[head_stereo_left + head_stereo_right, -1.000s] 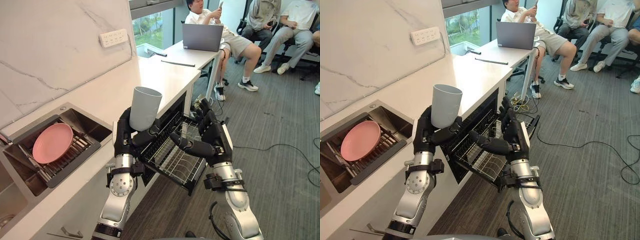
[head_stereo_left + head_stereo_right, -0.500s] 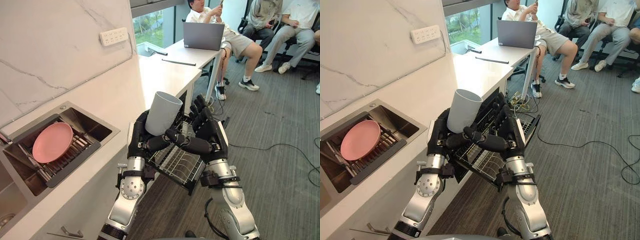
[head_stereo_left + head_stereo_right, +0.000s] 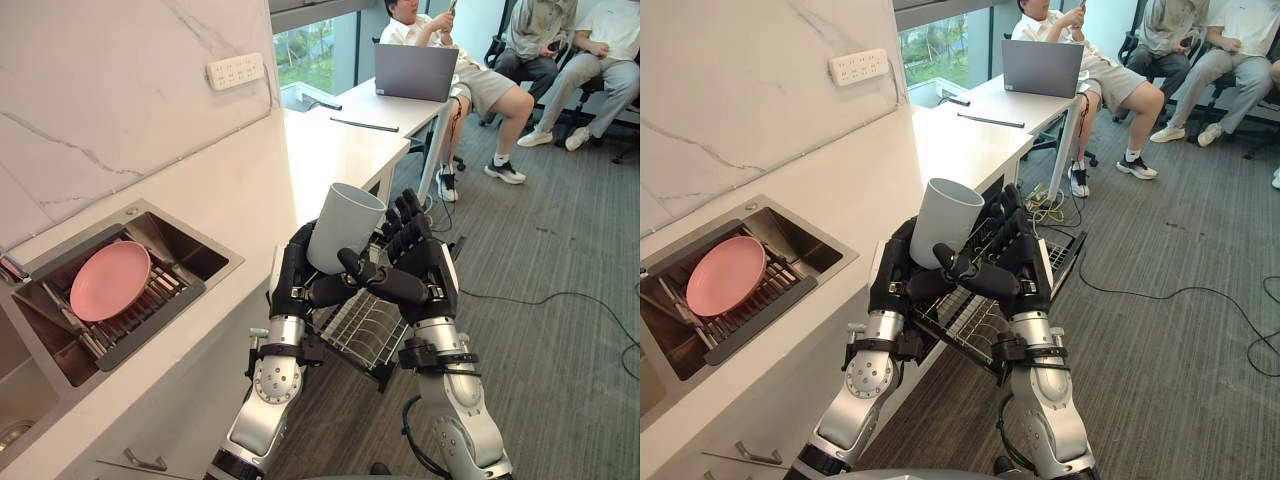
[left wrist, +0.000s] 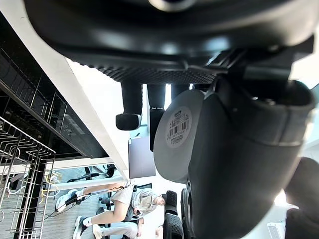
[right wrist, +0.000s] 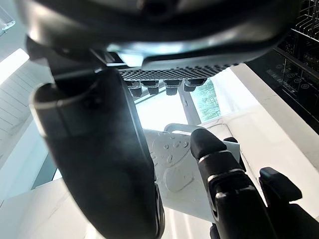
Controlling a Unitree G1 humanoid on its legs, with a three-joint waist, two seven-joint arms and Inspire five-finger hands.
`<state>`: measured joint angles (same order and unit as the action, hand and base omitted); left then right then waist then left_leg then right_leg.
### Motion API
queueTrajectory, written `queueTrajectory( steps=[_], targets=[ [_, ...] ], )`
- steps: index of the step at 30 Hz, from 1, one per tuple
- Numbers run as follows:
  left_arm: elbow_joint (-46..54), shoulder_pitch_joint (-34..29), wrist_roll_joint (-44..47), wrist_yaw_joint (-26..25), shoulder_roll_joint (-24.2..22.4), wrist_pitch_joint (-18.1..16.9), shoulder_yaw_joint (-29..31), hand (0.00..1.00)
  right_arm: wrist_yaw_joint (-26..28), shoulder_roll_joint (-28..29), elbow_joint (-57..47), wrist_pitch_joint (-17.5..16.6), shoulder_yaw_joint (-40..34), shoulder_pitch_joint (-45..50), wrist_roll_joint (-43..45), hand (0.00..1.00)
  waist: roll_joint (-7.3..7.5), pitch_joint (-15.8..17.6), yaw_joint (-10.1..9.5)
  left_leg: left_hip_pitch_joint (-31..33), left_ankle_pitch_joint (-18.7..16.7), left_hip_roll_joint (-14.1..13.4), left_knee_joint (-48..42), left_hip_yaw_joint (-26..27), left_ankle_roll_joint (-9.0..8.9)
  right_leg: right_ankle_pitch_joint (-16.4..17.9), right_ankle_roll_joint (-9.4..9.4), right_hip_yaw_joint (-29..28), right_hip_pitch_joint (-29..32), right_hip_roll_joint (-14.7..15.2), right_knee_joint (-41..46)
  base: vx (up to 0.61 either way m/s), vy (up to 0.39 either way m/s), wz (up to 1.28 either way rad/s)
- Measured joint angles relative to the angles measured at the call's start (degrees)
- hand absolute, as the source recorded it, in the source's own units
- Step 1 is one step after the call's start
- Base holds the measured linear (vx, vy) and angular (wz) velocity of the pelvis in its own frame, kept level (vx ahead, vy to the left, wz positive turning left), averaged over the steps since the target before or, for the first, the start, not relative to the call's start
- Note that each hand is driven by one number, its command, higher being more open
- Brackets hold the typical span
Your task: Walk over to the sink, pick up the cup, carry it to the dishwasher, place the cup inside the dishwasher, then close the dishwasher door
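Note:
A tall grey cup (image 3: 343, 225) stands upright in my left hand (image 3: 295, 275), whose fingers and thumb curl round its lower part. It hangs above the pulled-out wire rack (image 3: 365, 330) of the open dishwasher. In the left wrist view the cup's base (image 4: 177, 129) with a barcode label shows past the thumb. My right hand (image 3: 420, 275) is right beside the cup, fingers straight and spread, thumb reaching toward the cup's base by the left thumb. The right wrist view shows the cup's pale wall (image 5: 174, 174) past this hand.
A sink (image 3: 200, 285) in the white counter holds a pink plate (image 3: 110, 280) on a rack. A white table with a laptop (image 3: 417, 72) stands beyond the counter. Several people sit on chairs at the back right. Cables lie on the grey carpet (image 3: 560, 300).
My left hand has carried the cup from beside the counter out over the dishwasher rack, toward the right hand. The right hand has barely moved.

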<state>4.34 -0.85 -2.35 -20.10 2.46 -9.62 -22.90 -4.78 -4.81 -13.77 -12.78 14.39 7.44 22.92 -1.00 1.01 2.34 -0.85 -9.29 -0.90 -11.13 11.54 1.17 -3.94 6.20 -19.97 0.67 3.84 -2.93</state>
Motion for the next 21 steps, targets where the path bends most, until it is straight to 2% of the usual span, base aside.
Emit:
queueTrajectory(
  steps=[13,14,21],
  targets=[
    [-0.01,0.0,-2.2,-0.06,-0.67,-0.06,-5.18,0.0,-1.65,0.49,2.05,-0.22,2.36,0.0,-0.02,1.0,0.88,-0.51,-0.13,-0.15,0.49,0.21,0.94,-0.32,0.04,0.0,-0.01,0.44,-0.03,0.18,-0.22,0.0,0.0,0.0],
    [-0.01,0.0,-2.2,-0.05,-0.67,-0.06,-5.73,0.0,-1.69,0.58,2.14,-0.26,2.4,0.0,-0.02,0.0,1.01,-0.59,-0.14,-0.15,0.49,0.21,0.96,-0.32,0.04,0.0,-0.01,0.45,-0.03,0.18,-0.23,0.0,0.0,0.0],
    [-0.17,0.0,-2.64,-0.42,-0.74,-0.16,-6.75,0.0,-2.35,0.63,3.5,-0.76,2.24,-0.11,0.47,0.0,1.37,-0.82,-0.06,-0.14,0.5,0.21,0.98,-0.32,0.03,0.0,-0.01,0.47,-0.02,0.19,-0.36,0.0,0.0,0.0]
  ],
)
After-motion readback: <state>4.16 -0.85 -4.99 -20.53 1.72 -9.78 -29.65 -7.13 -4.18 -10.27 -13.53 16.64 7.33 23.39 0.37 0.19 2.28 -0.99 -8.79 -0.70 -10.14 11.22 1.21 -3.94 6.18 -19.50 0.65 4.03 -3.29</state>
